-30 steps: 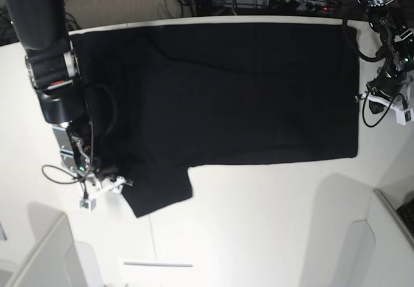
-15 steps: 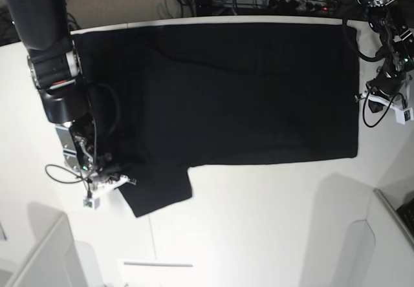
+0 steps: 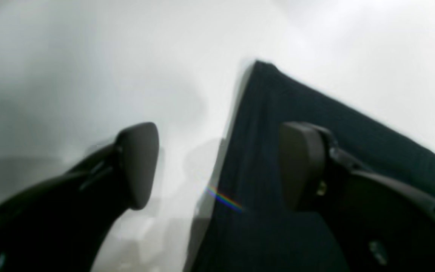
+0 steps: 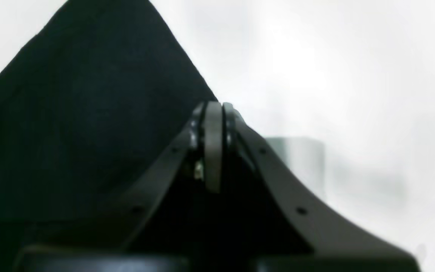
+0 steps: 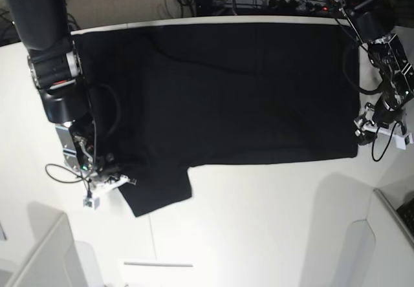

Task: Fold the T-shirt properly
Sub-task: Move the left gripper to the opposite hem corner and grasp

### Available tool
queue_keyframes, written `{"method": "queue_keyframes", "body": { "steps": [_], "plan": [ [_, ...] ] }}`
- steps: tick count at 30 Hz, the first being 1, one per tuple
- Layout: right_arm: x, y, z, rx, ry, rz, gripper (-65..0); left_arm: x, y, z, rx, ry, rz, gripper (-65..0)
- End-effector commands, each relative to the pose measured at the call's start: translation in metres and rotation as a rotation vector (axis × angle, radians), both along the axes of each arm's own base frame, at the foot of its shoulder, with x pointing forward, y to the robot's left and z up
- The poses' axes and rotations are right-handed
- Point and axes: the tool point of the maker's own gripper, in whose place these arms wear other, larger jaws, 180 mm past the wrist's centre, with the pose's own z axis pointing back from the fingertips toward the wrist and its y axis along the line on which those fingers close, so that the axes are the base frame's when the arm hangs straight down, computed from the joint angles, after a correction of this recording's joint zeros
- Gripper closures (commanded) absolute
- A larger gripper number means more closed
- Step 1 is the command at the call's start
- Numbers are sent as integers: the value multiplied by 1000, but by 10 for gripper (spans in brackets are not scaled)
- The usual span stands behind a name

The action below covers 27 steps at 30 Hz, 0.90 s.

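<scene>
Right claw pressed shut at the sleeve edge, left claw spread open over the hem corner.

Whether cloth is actually pinched on the right cannot be told, since the pads are seen meeting with the black T-shirt just behind them. On the left, one pad is held over the fabric and the other over bare white desk, the corner lying between. Outward, the shirt is spread plain side up across the far half of the desk. For a clean fold, both corners are best gripped deep and lifted together, level, so no layer is dragged.
</scene>
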Motion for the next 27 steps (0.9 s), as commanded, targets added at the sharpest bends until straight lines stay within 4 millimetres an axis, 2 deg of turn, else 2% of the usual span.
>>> {"method": "queue_keyframes", "body": {
  "steps": [1,4,11,17,21,27],
  "plan": [
    [15,-2,18,6,-43,-4,0,13,14,18,55,-29,4,-481],
    [15,-2,18,6,-45,-3,0,25,24,16,124,27,8,-482],
    [15,-2,19,6,-46,-2,0,50,18,6,92,65,14,-489],
    [16,-1,20,7,-49,-1,0,81,-18,-4,104,90,-109,-481],
    [16,-1,20,8,-51,-1,0,79,-26,-21,102,112,-128,-481],
    [16,-1,20,8,-51,-1,0,77,-30,-30,84,132,-130,-477]
  ]
}}
